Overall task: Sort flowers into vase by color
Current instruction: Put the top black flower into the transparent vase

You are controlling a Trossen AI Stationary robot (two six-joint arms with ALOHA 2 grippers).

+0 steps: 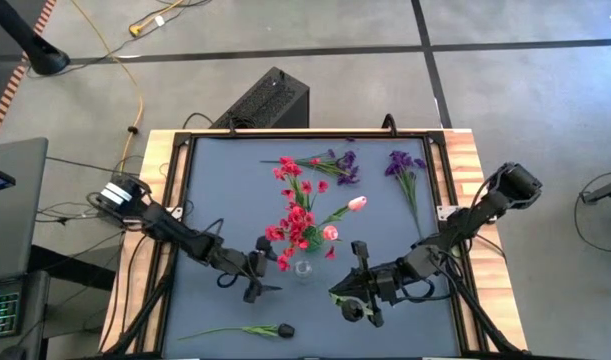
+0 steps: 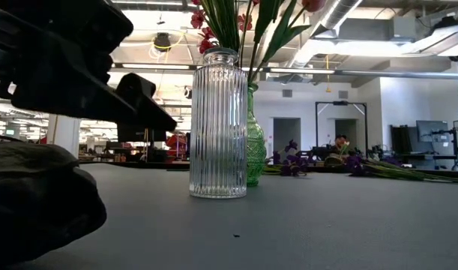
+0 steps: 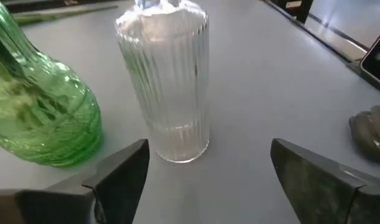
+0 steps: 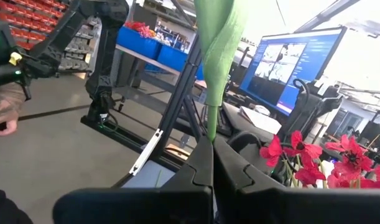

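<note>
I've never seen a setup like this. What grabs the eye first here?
Likely the burst of red flowers in the green vase at mid-table, beside an empty ribbed clear vase. The left end effector sits open facing that clear vase, while the right end effector pinches a green stem.

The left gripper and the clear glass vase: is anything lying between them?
No. In the left wrist view, only bare table separates the open left gripper from the clear vase.
</note>
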